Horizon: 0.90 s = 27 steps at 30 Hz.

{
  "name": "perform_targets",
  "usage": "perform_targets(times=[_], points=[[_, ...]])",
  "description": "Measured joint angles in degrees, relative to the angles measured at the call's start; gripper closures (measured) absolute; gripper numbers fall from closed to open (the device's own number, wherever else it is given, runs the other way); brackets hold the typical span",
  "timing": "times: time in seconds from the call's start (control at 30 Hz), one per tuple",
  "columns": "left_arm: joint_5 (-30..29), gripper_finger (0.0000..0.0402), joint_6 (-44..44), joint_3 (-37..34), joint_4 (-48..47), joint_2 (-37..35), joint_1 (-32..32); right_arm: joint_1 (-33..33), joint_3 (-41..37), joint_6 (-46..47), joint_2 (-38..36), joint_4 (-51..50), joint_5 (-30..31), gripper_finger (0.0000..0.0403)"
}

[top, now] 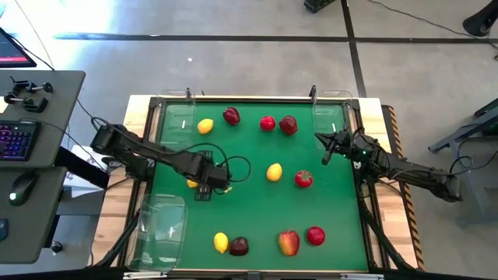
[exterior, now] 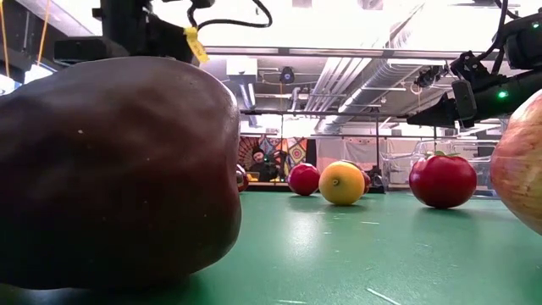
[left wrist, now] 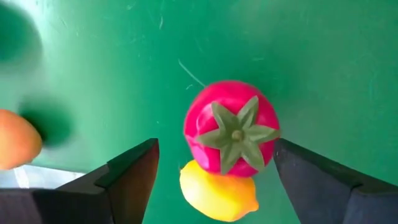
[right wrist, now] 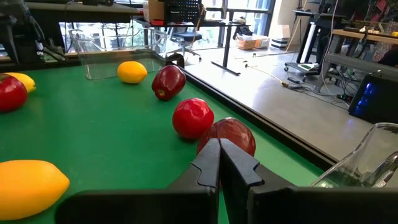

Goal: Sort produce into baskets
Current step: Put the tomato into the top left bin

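1. The left gripper is being held over the left-middle of the green mat, its dark fingers spread wide with nothing gripped.
2. Between those fingers, in the left wrist view, a small bright red fruit with a green star-shaped calyx is being shown touching a yellow lemon; neither finger is touching either fruit.
3. In the high view only that lemon is being seen, peeking out beside the left gripper.
4. The right gripper is being kept at the mat's right edge, near the far right basket, with its fingers pressed together and empty.
5. In front of it, in the right wrist view, a dark red apple and a bright red fruit are being shown just beside each other.
6. More produce is lying scattered on the mat: a lemon and a red fruit at the centre, and a lemon, a dark apple, a red-yellow apple and a red fruit along the near edge.
7. Clear baskets are being seen at the far left corner and the near left corner.
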Motion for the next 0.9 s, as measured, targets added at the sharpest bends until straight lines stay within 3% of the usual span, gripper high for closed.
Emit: perform_targets(times=[0.9], points=[[6.0, 0.0096, 3.3, -1.7, 4.7, 0.2, 2.8, 0.0, 0.0, 0.0, 0.0, 0.0, 0.0, 0.0402]])
